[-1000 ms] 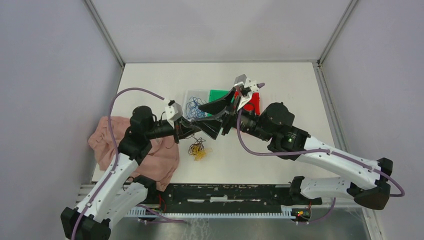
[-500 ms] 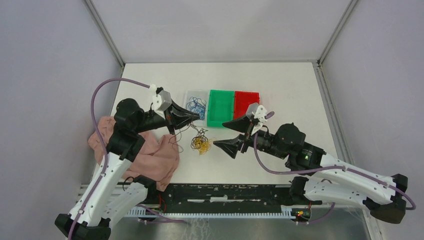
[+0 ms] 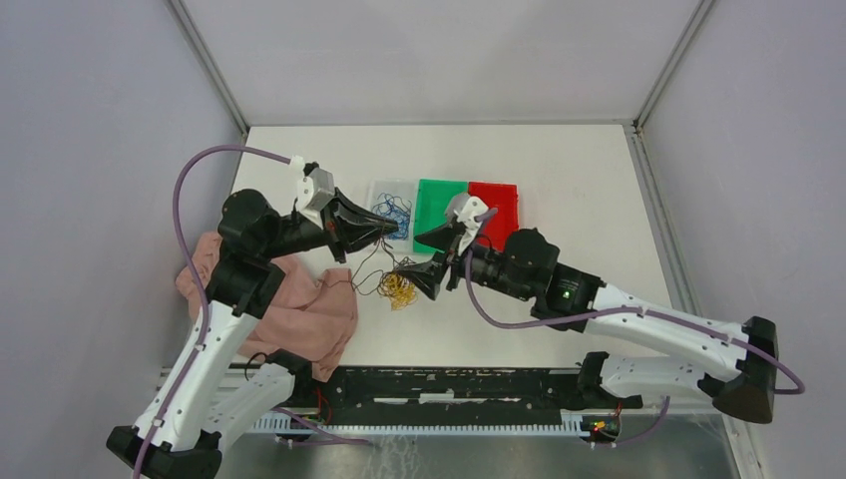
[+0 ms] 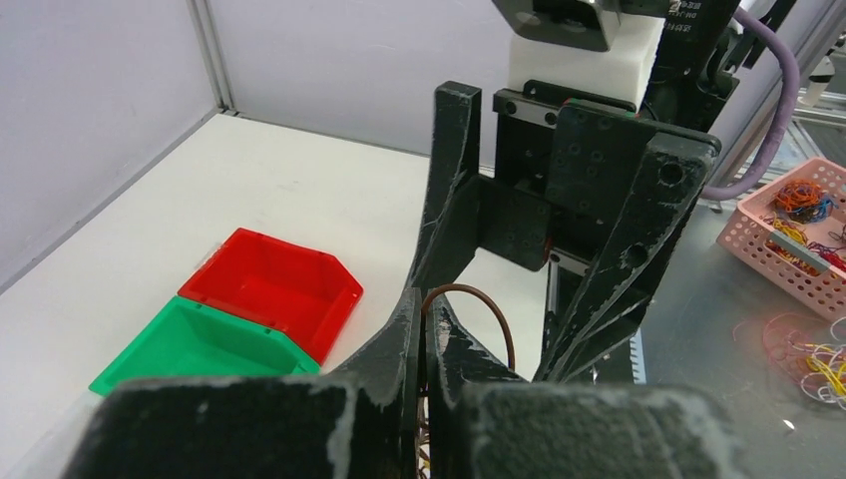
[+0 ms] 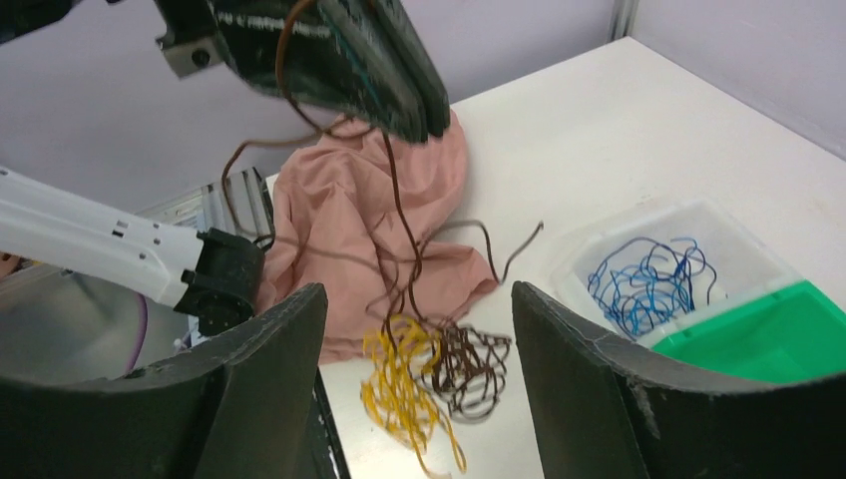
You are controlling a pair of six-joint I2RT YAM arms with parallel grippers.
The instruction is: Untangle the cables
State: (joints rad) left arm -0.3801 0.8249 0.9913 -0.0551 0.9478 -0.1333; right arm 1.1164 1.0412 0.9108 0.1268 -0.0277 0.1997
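Note:
The cables (image 3: pixel 399 287) lie as a yellow clump (image 5: pixel 404 384) and a dark brown clump (image 5: pixel 469 369) on the white table. My left gripper (image 3: pixel 384 232) hangs above and left of them, shut on a brown cable (image 4: pixel 489 299) whose strands trail down to the tangle. That gripper's tips (image 4: pixel 426 299) meet with the cable looping out between them. My right gripper (image 3: pixel 419 261) is open just right of the tangle. In the right wrist view its fingers (image 5: pixel 269 369) straddle the clumps from above, and nothing sits between its tips (image 5: pixel 417 299). Blue cables (image 5: pixel 648 279) sit in a clear bin.
Behind the tangle stand a clear bin (image 3: pixel 379 192), a green bin (image 3: pixel 439 200) and a red bin (image 3: pixel 496 200) in a row. A pink cloth (image 3: pixel 319 309) lies crumpled at the left front. A pink basket (image 4: pixel 798 239) with more cables stands off the table.
My right gripper has swung from over the bins down and left to the tangle, jaws still wide. My left gripper has drawn up, pulling brown strands out of the tangle.

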